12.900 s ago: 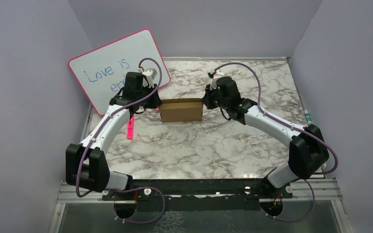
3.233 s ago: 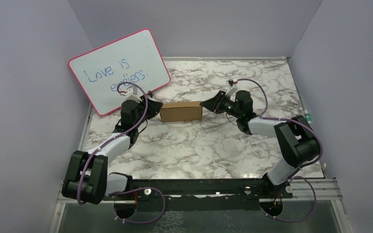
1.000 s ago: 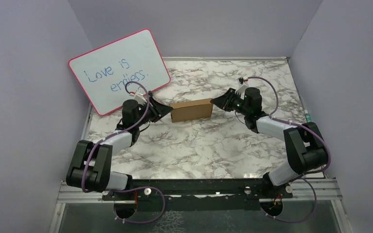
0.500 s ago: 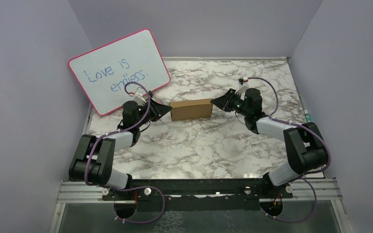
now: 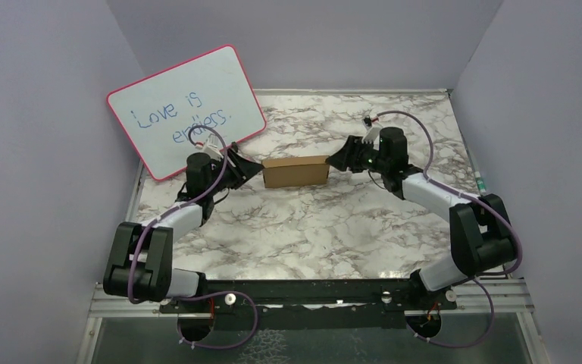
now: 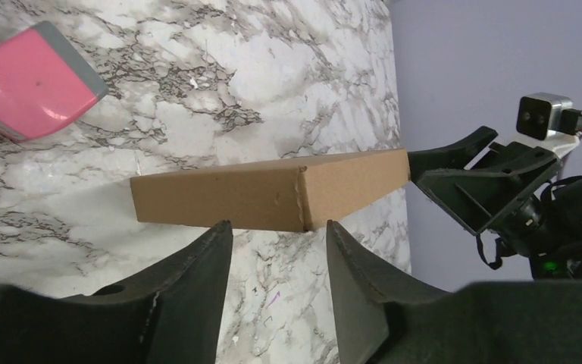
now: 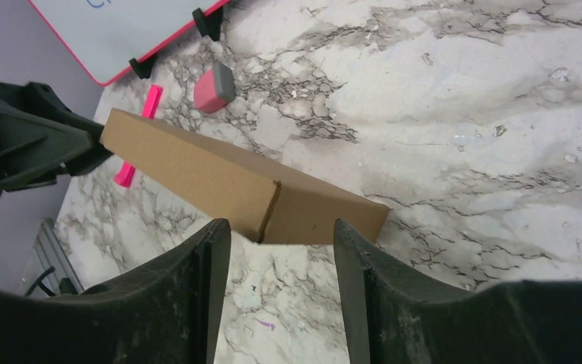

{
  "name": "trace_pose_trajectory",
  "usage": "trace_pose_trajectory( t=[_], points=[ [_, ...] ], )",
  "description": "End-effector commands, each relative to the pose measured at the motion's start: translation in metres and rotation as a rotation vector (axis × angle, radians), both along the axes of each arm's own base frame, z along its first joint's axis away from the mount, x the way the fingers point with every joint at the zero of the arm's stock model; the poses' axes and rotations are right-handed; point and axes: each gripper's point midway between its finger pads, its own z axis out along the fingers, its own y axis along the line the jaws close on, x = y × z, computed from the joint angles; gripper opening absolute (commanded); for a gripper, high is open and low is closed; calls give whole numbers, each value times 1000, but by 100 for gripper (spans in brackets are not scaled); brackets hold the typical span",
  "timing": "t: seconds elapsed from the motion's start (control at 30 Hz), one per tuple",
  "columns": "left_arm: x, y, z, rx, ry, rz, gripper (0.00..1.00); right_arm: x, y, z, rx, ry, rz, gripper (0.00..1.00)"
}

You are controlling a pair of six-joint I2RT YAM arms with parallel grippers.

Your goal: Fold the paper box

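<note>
The paper box (image 5: pixel 295 171), folded into a closed, low brown block, sits on the marble surface (image 5: pixel 311 235) a little toward 12 o'clock of its middle, with its long side running from 9 to 3 o'clock. The left hand (image 5: pixel 251 171) is at the box's 9 o'clock end. Its fingers (image 6: pixel 197 280) are spread apart with nothing between them, and their tips are just short of the cardboard corner. The right hand (image 5: pixel 335 161) faces it from the 3 o'clock end, also open and empty, with its fingers (image 7: pixel 197 288) either side of the near corner without clasping it. The pink-framed whiteboard (image 5: pixel 186 106) leans at 10 o'clock. A pink eraser (image 7: pixel 214 86) and a pink marker (image 7: pixel 125 176) lie beyond the box's 9 o'clock end.
</note>
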Motion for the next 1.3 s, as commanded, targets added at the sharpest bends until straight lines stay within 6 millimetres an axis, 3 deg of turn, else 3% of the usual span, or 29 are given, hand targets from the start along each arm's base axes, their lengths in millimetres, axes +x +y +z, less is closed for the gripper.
trace_pose_trajectory(
  t=[0.0,0.17,0.33,0.43,0.5,0.57,0.63,0.77,0.83,0.9,1.03,1.27],
  points=[
    [7,12,35,139,-90,4,53,-11,-11,15,-180,-67,88,62],
    [3,34,82,381,-215,8,61,-13,-3,31,-265,-157,212,70],
    [-27,53,110,566,-318,-13,69,-13,19,47,-364,-291,333,71],
    [-39,74,106,714,-344,14,77,-13,39,53,-452,-370,429,72],
    [-43,86,94,774,-329,54,78,-17,57,56,-493,-432,527,72],
    [-47,85,83,786,-318,39,79,-23,75,52,-557,-488,633,72],
    [-50,86,85,817,-322,50,79,-26,86,44,-626,-516,705,72],
    [-67,85,84,915,-341,100,80,-31,95,24,-743,-535,803,72],
    [-77,85,92,909,-401,134,86,-26,98,23,-785,-561,805,72],
    [-81,97,106,900,-432,225,89,-21,103,28,-790,-601,798,72],
    [-85,119,118,920,-438,349,90,-9,106,23,-839,-631,823,73],
    [-87,117,123,903,-459,343,90,-3,108,1,-891,-581,902,71]
  ],
)
